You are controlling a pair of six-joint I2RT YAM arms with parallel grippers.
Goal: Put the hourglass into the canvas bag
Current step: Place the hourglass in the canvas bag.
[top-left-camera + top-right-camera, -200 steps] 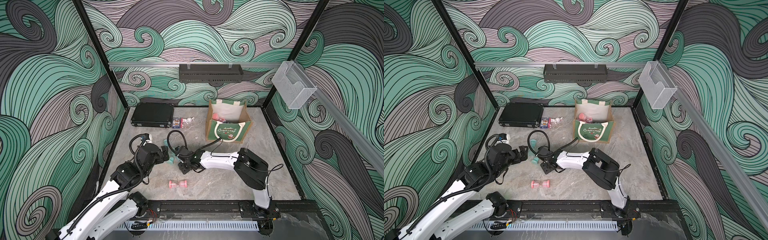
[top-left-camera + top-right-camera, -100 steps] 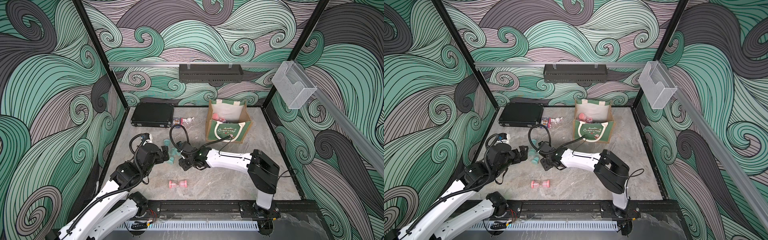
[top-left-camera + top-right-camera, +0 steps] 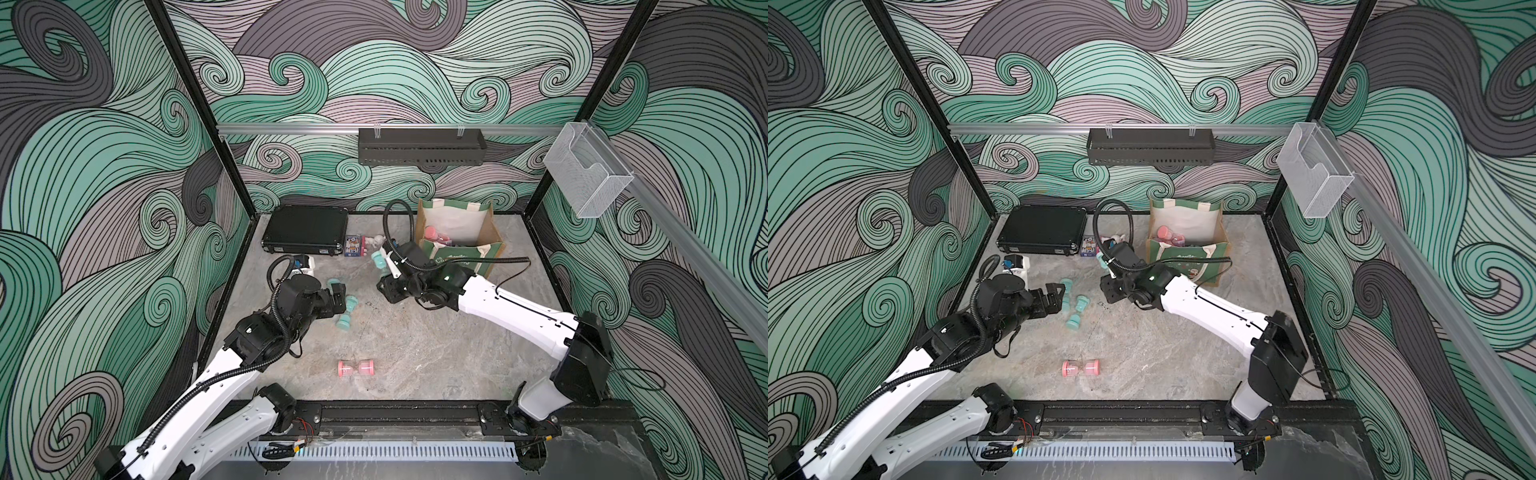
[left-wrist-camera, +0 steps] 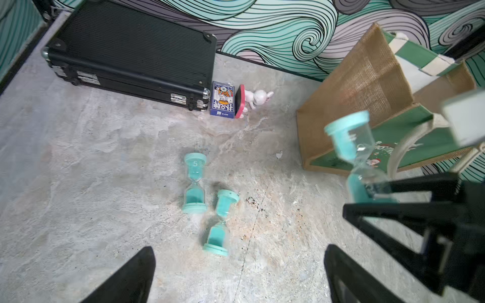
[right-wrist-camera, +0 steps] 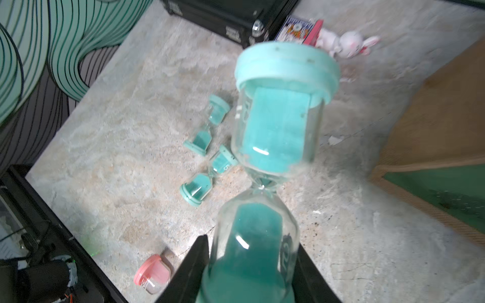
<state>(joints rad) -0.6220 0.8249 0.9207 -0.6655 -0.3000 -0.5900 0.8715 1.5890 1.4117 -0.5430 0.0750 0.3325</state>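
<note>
My right gripper (image 5: 252,270) is shut on the lower bulb of a teal hourglass (image 5: 275,126), held off the table just left of the canvas bag (image 3: 457,259). In both top views that hourglass (image 3: 1101,259) sticks out of the gripper (image 3: 390,272) toward the back. The bag stands open at the back right with a pink hourglass (image 3: 436,235) inside. Two more teal hourglasses (image 4: 194,182) (image 4: 220,223) lie on the table in front of my open left gripper (image 4: 238,278). Another pink hourglass (image 3: 356,368) lies nearer the front edge.
A flat black hard case (image 3: 306,228) lies at the back left, with a blue card box (image 3: 352,245) and a small white rabbit figure (image 4: 258,98) beside it. A small white device (image 3: 301,264) sits on my left arm. The right arm's cable loops over the bag's front.
My right gripper has lifted the teal hourglass from the spot by the left gripper and carried it back and right toward the bag. The left arm has moved up a little.
</note>
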